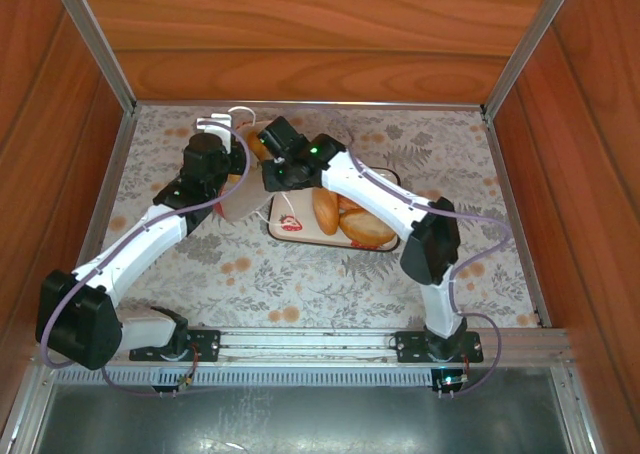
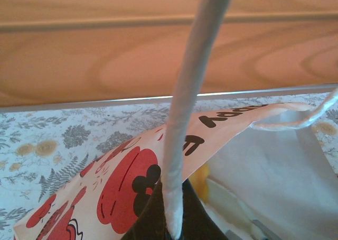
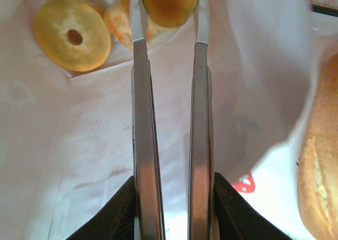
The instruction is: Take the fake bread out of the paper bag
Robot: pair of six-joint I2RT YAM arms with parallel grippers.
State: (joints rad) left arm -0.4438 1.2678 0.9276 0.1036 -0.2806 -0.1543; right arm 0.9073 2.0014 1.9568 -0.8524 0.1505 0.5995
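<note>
Hemming the floral worktop (image 1: 300, 284) on the left, back and right are wooden walls (image 1: 300, 34), and a metal rail runs along the near edge. Bare room lies across the near strip and the whole right side, while the far-left middle is crowded. The one paper bag (image 1: 240, 202) sits there tipped over, its mouth toward the tray (image 1: 285, 226) just beside it. At least two oval loaves (image 1: 365, 226) lie on that tray. The right wrist view shows three pastries inside the bag's white lining: a small roll (image 3: 169, 5), a ring-shaped bun (image 3: 73, 35) and an orange piece (image 3: 119, 23) partly hidden behind the roll. Both arms reach forward and inward so that their wrists almost meet over the bag. The left arm stretches diagonally from the near-left corner, and the right arm folds at a raised elbow and then runs leftward. The left gripper (image 2: 172, 227) is clamped tight on one cord handle (image 2: 190, 92), with the second handle loop (image 2: 296, 118) slack to the right. The right gripper (image 3: 168, 15) is narrow, its fingers pressed to either side of the small roll.
</note>
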